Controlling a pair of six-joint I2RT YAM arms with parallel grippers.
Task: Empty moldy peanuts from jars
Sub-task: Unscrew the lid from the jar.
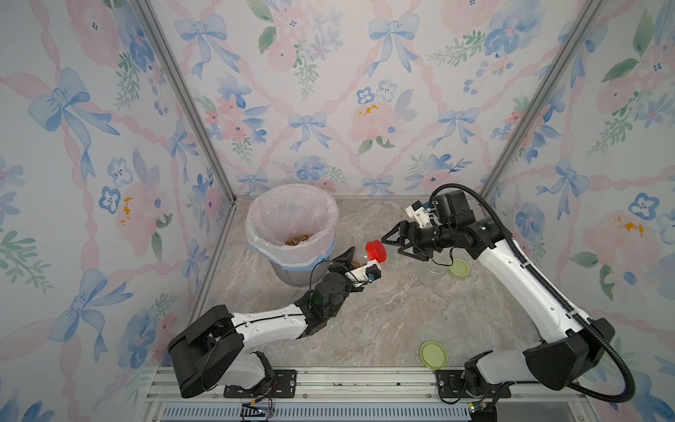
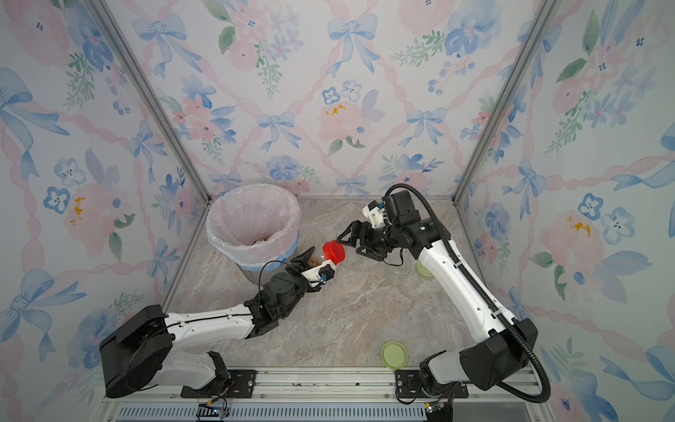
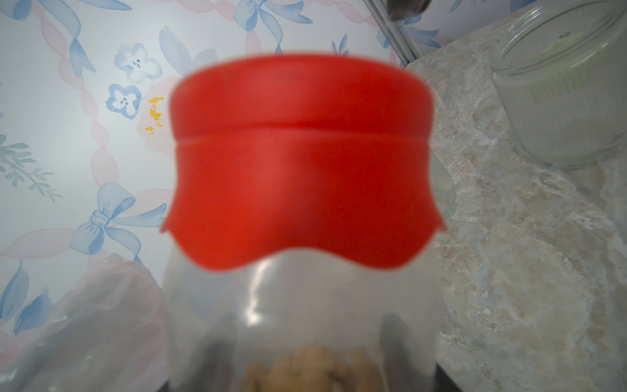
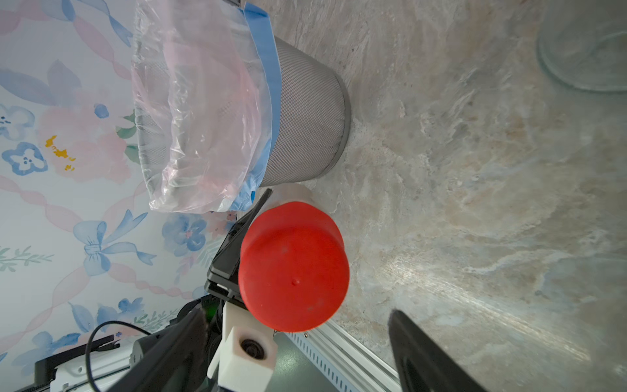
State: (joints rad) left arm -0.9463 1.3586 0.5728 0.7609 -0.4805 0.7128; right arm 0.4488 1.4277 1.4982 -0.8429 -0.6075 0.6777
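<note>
We list one small clear cylindrical jar (image 3: 298, 305), tan-brown peanut pieces (image 3: 305, 368) inside, clamped by the left gripper (image 1: 351, 262), long axis aimed toward the free right gripper (image 1: 391, 247), whose jaws stand apart and empty, the red round plastic lid (image 1: 376, 251) dead ahead, just beyond its fingertips.

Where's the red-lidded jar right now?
In both top views the red-lidded jar sits mid-table in the left gripper, just beside the bag-lined bin, with its lid facing the open right gripper.
</note>
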